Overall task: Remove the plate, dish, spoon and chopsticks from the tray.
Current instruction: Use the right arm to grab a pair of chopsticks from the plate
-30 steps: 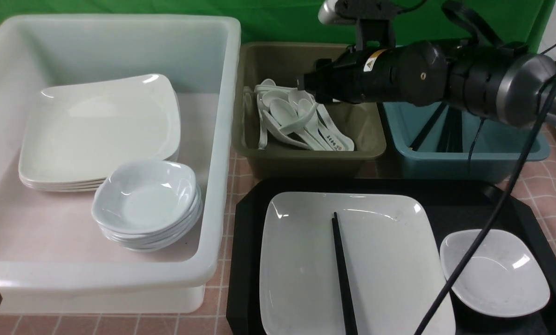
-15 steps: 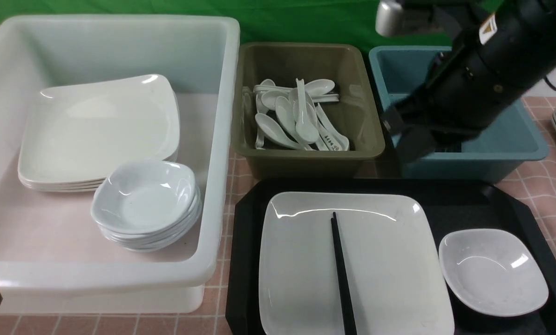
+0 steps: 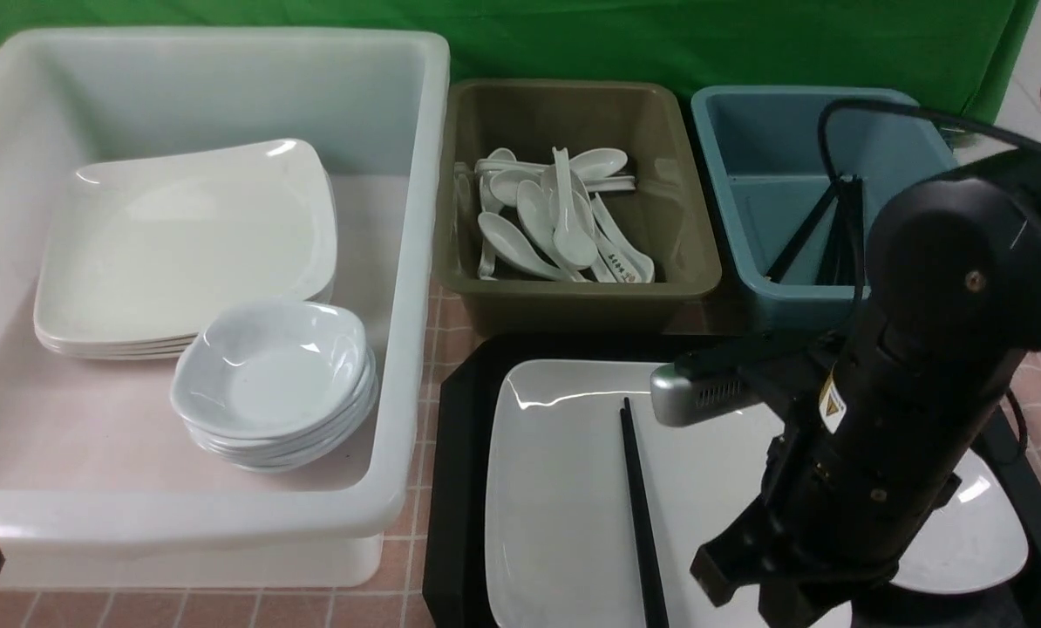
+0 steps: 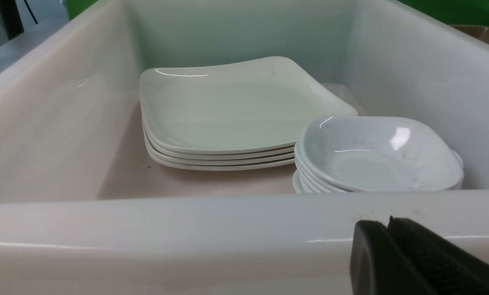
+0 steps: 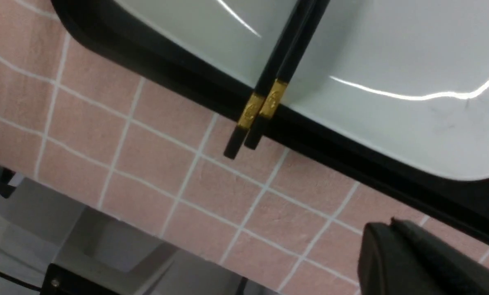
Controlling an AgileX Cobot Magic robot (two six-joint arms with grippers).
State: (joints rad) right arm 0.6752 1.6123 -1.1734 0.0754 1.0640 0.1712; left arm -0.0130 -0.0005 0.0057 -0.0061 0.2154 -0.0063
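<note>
My right gripper [image 5: 392, 233] hangs empty, jaws together, past the tray's [image 3: 451, 523] near rim; the left gripper [image 4: 385, 229] is together too. The chopsticks [image 3: 640, 515] lie on the plate [image 3: 555, 488], butts overhanging the surface [image 5: 146, 172]. A clumsy pinch could flick them off or split the pair
</note>
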